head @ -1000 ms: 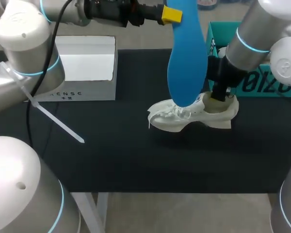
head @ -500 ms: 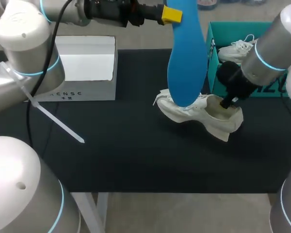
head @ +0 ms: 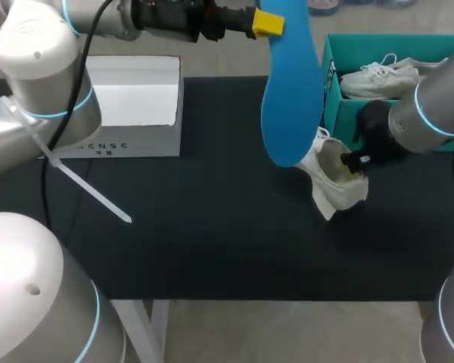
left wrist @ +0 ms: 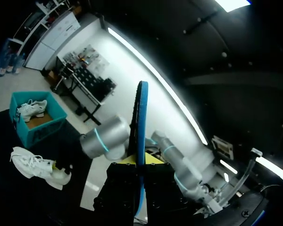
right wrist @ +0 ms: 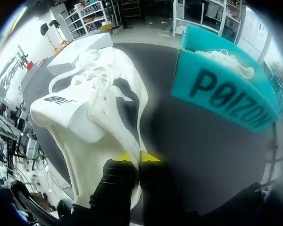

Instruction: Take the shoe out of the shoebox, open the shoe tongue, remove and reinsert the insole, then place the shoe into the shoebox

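Shoe (head: 334, 181) is out beside the shoebox (head: 345, 113), clamped in the right gripper (right wrist: 137, 158); the insole (head: 291, 91) is removed, pinched by the left gripper (left wrist: 140, 165); reinsertion and boxing remain.

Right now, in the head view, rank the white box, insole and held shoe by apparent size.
1. white box and insole: about alike; the insole hangs nearer the camera, so I won't rank them.
2. shoe: clearly smallest.

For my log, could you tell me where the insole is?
Head view: the insole hangs from the left claw above the table's middle, just left of the white shoe.
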`<state>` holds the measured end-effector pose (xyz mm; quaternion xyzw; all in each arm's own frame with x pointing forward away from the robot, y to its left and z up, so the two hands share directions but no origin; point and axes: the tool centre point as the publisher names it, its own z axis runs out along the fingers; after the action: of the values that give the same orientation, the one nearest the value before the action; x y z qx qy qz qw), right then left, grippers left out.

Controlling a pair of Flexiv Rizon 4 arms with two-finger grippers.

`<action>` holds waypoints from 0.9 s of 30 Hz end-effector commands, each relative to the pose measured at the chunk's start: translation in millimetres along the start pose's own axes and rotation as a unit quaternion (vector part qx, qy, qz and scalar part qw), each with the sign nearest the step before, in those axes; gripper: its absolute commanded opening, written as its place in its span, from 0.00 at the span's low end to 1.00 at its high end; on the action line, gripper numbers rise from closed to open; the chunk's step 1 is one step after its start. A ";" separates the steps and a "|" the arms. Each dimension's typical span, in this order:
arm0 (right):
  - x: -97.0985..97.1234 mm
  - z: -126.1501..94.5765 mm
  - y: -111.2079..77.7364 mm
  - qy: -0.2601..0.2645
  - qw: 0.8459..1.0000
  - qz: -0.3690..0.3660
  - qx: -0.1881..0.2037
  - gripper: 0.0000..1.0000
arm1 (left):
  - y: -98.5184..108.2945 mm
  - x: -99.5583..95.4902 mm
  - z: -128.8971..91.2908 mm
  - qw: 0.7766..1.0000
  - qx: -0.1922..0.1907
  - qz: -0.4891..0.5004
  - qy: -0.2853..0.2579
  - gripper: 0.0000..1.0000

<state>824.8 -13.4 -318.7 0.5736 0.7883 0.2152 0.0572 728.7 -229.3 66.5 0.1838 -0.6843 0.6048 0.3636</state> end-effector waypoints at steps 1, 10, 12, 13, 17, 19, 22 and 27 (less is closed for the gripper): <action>20.4 1.8 -15.3 -0.062 0.967 0.243 -0.034 0.00 | 0.1 0.2 -0.1 1.000 -0.001 0.000 -0.001 0.00; 48.2 -2.0 -37.7 -0.054 0.936 0.346 -0.029 0.00 | 0.1 0.2 -0.1 1.000 -0.001 0.000 -0.001 0.00; 49.7 -0.4 -40.4 -0.046 0.926 0.374 -0.033 0.00 | 0.1 0.2 -0.1 1.000 -0.001 0.000 -0.001 0.00; 50.0 0.5 -41.4 -0.039 0.924 0.379 -0.033 0.00 | 0.1 0.2 -0.1 1.000 -0.001 0.000 -0.001 0.00; 56.8 10.4 -48.7 -0.037 0.922 0.384 -0.029 0.00 | 0.1 0.2 -0.1 1.000 -0.001 0.000 -0.001 0.00; 61.0 16.9 -52.0 -0.035 0.925 0.379 -0.018 0.00 | 0.1 0.2 -0.1 1.000 -0.001 0.000 -0.001 0.00; 65.1 24.7 -56.3 -0.028 0.926 0.377 -0.009 0.00 | 0.1 0.2 -0.1 1.000 -0.001 0.000 -0.001 0.00; 73.5 30.5 -62.6 -0.026 0.935 0.355 0.001 0.00 | 0.1 0.2 -0.1 1.000 -0.001 0.000 -0.001 0.00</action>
<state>752.1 43.1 -354.2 0.8238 0.5285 0.2050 -0.0018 728.8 -229.3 66.5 0.1838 -0.6843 0.6048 0.3636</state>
